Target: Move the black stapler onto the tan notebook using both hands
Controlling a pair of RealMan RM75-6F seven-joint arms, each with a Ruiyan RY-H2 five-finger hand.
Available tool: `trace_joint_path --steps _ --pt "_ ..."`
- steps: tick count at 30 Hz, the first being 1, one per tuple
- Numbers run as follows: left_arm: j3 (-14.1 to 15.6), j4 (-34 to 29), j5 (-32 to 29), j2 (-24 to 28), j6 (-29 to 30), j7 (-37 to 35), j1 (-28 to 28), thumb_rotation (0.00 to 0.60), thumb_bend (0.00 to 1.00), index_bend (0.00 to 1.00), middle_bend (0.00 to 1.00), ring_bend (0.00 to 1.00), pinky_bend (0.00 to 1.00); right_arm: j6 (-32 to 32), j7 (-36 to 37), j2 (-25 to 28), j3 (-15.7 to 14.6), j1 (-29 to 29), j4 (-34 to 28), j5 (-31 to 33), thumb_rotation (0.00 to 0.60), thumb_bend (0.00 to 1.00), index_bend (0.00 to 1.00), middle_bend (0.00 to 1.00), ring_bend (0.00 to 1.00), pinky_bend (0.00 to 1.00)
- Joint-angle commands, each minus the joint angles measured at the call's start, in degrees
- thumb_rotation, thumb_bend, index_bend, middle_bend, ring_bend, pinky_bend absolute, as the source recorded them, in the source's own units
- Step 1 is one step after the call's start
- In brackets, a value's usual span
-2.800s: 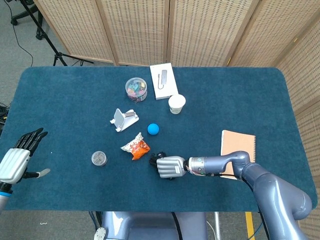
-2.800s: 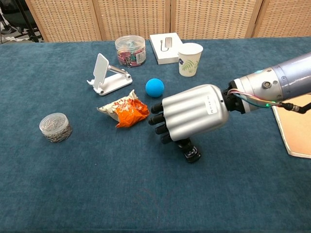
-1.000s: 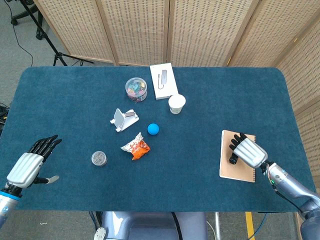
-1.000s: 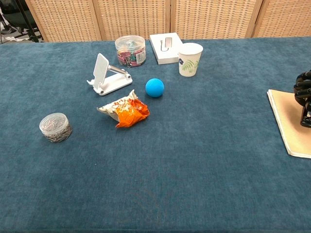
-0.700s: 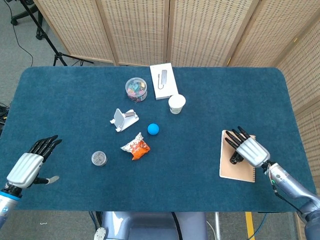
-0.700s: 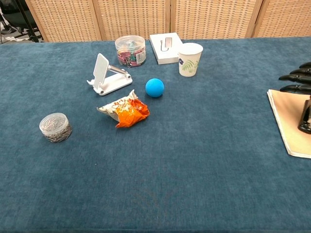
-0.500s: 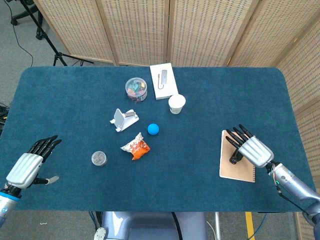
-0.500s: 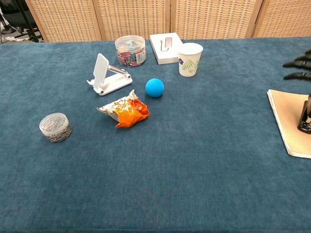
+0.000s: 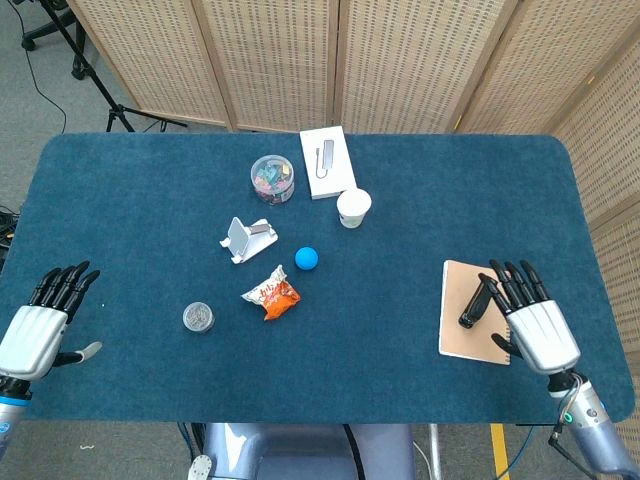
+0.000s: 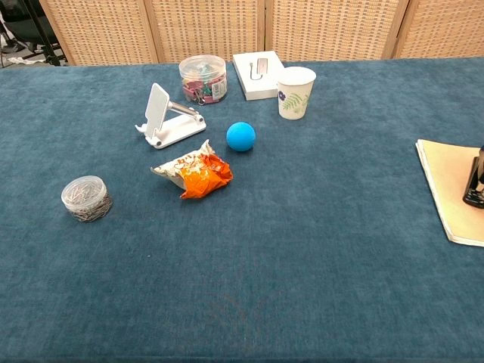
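Note:
The black stapler (image 9: 474, 303) lies on the tan notebook (image 9: 462, 336) at the table's right side; the chest view shows its end (image 10: 475, 187) at the right frame edge on the notebook (image 10: 446, 189). My right hand (image 9: 535, 320) hovers just right of the stapler, fingers spread, holding nothing. My left hand (image 9: 38, 324) is at the table's far left edge, fingers apart and empty. Neither hand shows in the chest view.
An orange snack packet (image 9: 272, 294), blue ball (image 9: 306, 258), white phone stand (image 9: 244, 240), paper cup (image 9: 352, 208), jar of clips (image 9: 273, 177), white box (image 9: 327, 162) and a small round tin (image 9: 198, 317) sit on the blue cloth.
My right hand carried the stapler from the table's middle to the notebook, let go and drew back toward the right front. My left hand shifted slightly.

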Motion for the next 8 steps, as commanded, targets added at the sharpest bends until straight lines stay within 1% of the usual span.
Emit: trace_joint_path --steps 1,4,8 --pt "-0.2 0.7 -0.4 -1.3 1.7 -0.3 1.9 0.6 0.0 0.03 0.0 0.0 0.05 4.5 -4.0 2.9 0.8 -8.8 -11.1 6.5 0.6 0.0 0.04 0.0 0.0 0.0" --pt "0.2 1.9 0.0 -1.5 2.2 -2.1 2.6 0.6 0.0 0.02 0.0 0.0 0.05 7.4 -6.3 0.8 0.7 -11.2 -9.4 5.1 0.6 0.0 0.04 0.0 0.0 0.0" --pt "0.7 2.4 0.3 -1.1 1.7 -3.7 2.8 0.6 0.0 0.02 0.0 0.0 0.05 8.4 -4.8 -0.8 1.1 -12.6 -8.1 4.3 0.6 0.0 0.04 0.0 0.0 0.0"
